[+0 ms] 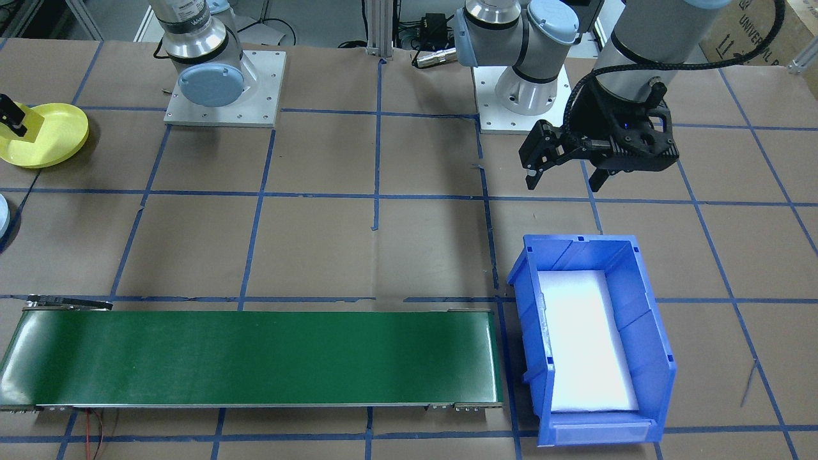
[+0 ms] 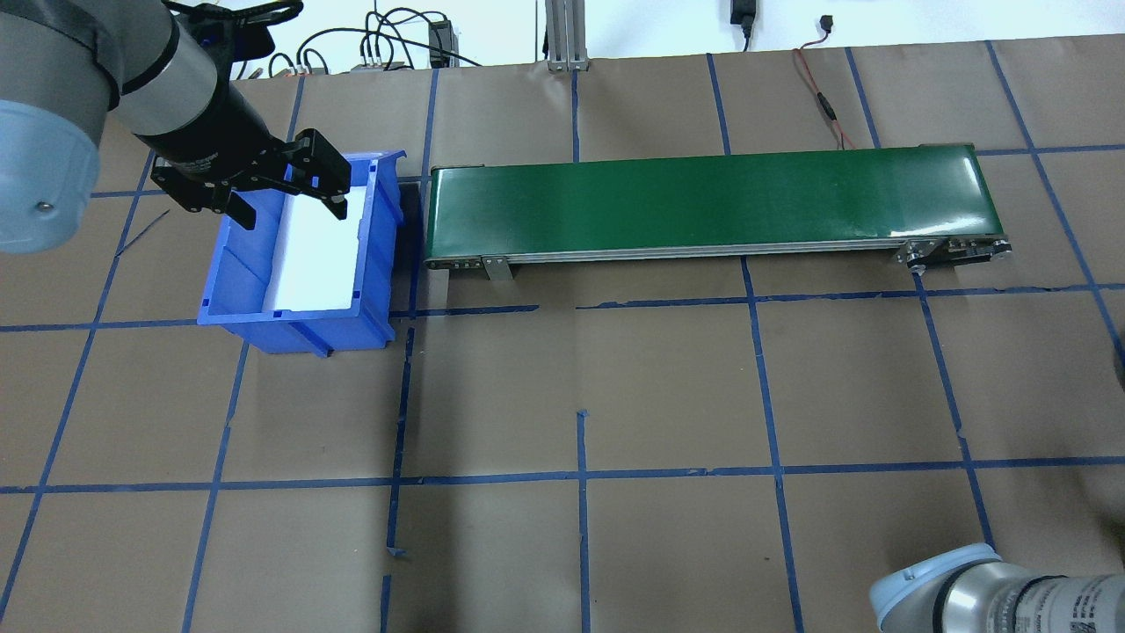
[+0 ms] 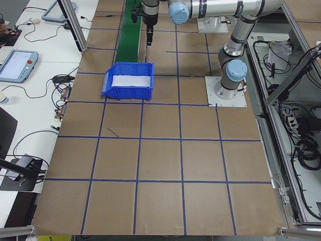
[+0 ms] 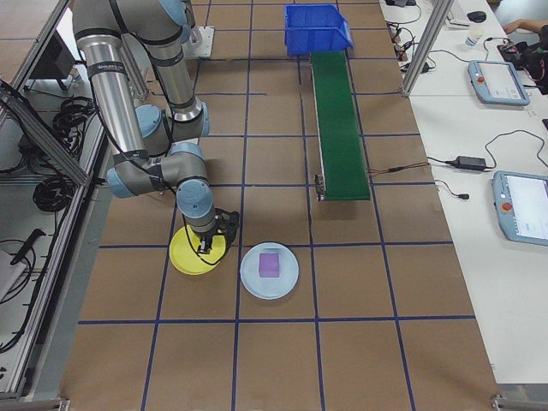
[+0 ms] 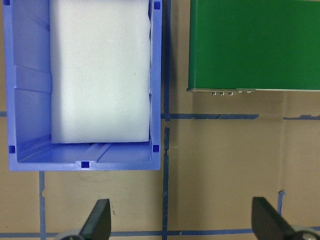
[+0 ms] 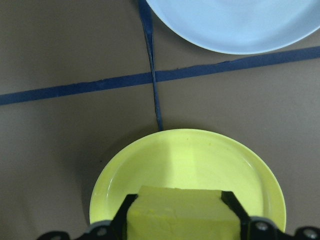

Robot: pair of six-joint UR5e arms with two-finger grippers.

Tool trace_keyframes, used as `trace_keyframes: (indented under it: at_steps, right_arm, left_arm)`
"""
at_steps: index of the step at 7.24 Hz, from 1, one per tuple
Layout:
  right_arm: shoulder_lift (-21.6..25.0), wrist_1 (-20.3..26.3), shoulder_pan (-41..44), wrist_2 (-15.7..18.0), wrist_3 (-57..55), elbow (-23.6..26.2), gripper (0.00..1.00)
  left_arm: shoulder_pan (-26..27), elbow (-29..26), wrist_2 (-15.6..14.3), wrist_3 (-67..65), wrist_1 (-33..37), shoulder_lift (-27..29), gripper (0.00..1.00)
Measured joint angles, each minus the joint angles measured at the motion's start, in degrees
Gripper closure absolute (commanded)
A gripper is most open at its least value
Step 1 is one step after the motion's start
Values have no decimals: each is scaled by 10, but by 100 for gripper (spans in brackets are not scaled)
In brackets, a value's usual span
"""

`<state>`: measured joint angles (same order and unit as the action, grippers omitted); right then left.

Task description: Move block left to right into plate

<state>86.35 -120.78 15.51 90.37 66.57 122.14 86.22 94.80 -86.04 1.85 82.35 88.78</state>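
Right end effector (image 6: 181, 220) is down over the yellow plate (image 6: 200, 155), its 2 fingers (image 6: 231, 206) clamped on a yellow block (image 6: 180, 217), one on each side. In the right wrist view the block fills the gap between them and hangs above the plate's near half. The front-facing view catches just the tip of this end effector at the frame's edge, with the block over the plate (image 1: 54, 137).

From the right-end camera, the plate (image 4: 184, 257) sits on the brown worktop (image 4: 274, 360) just beside a pale blue plate (image 4: 282, 278), and that one carries a purple block (image 4: 269, 264). The 2 plates are close but apart, with a blue tape line between them.

Over at the other end, the left end effector (image 1: 562, 179) hangs above the worktop near the blue bin (image 1: 645, 332), fingers spread wide with nothing between them. The bin holds a white foam pad (image 1: 585, 338). It stands just beside the end of the green conveyor belt (image 1: 255, 358), and the belt's surface is bare green.
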Motion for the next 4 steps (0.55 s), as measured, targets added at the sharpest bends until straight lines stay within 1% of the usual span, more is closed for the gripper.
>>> trace_keyframes:
  at_steps: [2,3,4]
  right_arm:
    - [3,2,7,-7,-17,-13,0]
    - [9,6,30,-9,-38,-19,0]
    - [13,9,83,-10,-86,-36,0]
  left_arm:
    - [0,0,0,0,0,0,0]
    - [0,0,0,0,0,0,0]
    - [0,0,0,0,0,0,0]
